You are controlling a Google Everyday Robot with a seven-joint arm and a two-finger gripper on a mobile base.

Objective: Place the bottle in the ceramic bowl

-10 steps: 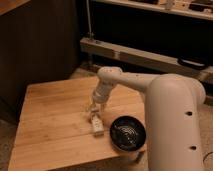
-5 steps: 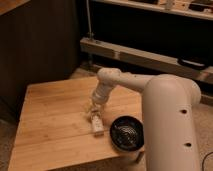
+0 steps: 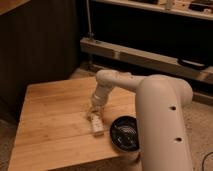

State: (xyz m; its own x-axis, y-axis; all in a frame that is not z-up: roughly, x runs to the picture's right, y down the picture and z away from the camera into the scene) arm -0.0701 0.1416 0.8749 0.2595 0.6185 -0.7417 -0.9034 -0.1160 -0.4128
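Observation:
The small white-cream bottle (image 3: 97, 124) lies on its side on the wooden table (image 3: 50, 125), just left of the ceramic bowl. The glossy black ceramic bowl (image 3: 125, 133) sits at the table's front right edge, partly hidden by my white arm. My gripper (image 3: 93, 111) reaches down over the bottle's upper end, right at it or touching it. The white arm (image 3: 160, 115) comes in from the right and covers the bowl's right side.
The wooden table stands in front of a dark wall panel (image 3: 40, 45) on the left. A low metal shelf rail (image 3: 140, 55) runs behind the table. The floor (image 3: 200, 130) shows at the right.
The arm's big near segment has shifted slightly left and closer. The gripper stays at the bottle's upper end. The bottle and bowl have not visibly moved.

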